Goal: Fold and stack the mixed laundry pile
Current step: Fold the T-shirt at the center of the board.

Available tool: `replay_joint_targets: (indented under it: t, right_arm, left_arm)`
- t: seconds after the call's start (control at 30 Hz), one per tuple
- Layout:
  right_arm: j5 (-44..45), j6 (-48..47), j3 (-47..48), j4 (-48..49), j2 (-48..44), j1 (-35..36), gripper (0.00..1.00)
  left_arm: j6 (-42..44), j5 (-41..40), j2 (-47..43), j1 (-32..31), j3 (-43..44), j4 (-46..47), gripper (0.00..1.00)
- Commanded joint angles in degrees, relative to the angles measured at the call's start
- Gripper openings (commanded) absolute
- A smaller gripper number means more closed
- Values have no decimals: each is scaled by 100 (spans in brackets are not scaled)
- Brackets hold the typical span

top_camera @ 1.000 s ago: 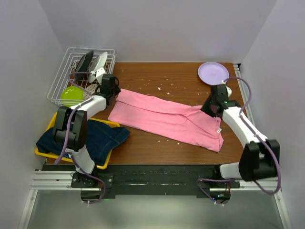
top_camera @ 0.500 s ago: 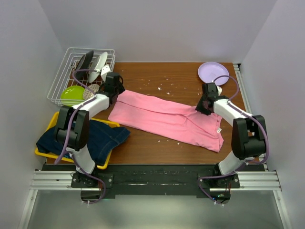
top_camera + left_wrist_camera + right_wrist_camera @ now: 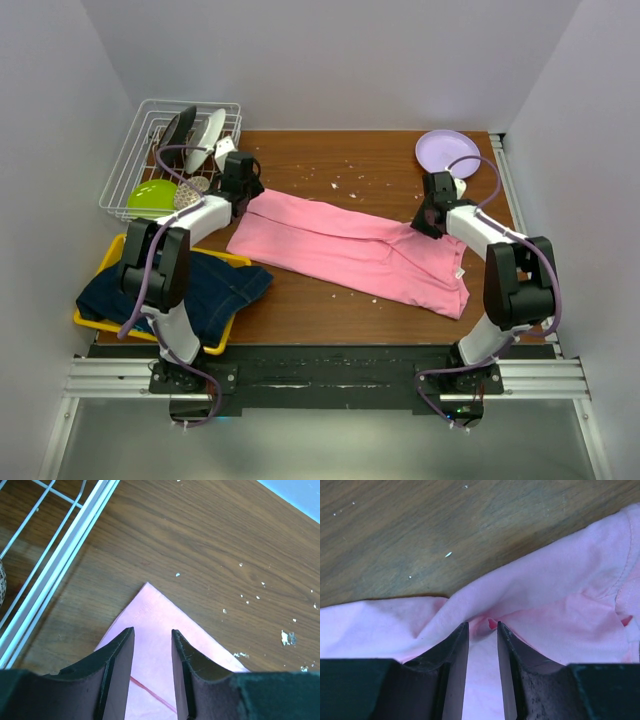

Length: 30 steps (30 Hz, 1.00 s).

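Observation:
A large pink T-shirt (image 3: pixel 350 250) lies folded into a long band across the middle of the table. My left gripper (image 3: pixel 247 190) is at its far left corner; in the left wrist view the gripper (image 3: pixel 152 630) is open, its jaws hovering above the flat corner (image 3: pixel 150 605). My right gripper (image 3: pixel 425 222) is at the shirt's far right edge; in the right wrist view it (image 3: pixel 483 624) is open, its tips pressed into a puckered fold of the shirt (image 3: pixel 560 590). A dark blue denim jacket (image 3: pixel 190 285) lies in the yellow tray (image 3: pixel 110 255). The grey garment and the patterned cloth are out of view.
A white wire basket (image 3: pixel 135 165) holding a green bowl (image 3: pixel 150 197) and utensils stands at the back left, its rim close to my left fingers (image 3: pixel 65 550). A purple plate (image 3: pixel 447 150) sits at the back right. White crumbs dot the table.
Both arms have stayed at the shirt's far edge: the left gripper moved slightly right above the corner, the right gripper moved down and slightly left onto the fold. The shirt has not moved.

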Motion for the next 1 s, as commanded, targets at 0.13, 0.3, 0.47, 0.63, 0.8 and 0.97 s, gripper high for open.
replay_joint_targets:
  t: [0.13,0.3,0.47,0.63,0.8,0.97]
  right_arm:
    - [233,88,20,56,-54,-12,20]
    - [232,70,-42,4,-168,-3,3]
    - [57,18,-164,-242,-633,-3,0]
    - [-382,26,-463,-514,-1424,-12,0]
    - [-1014,96,-1025,-647,-2092,-3,0]
    - [-1332,263,-1500,-691,-2646,50,0]
  left_arm:
    - [9,-91,1,-22,327,57,40]
    - [9,-108,10,-22,309,31,40]
    - [-26,-135,1,-22,274,13,40]
    - [-43,-196,10,-22,283,-13,40]
    - [-43,-205,54,-22,300,-40,40]
    - [-52,-188,89,-22,318,-57,40]
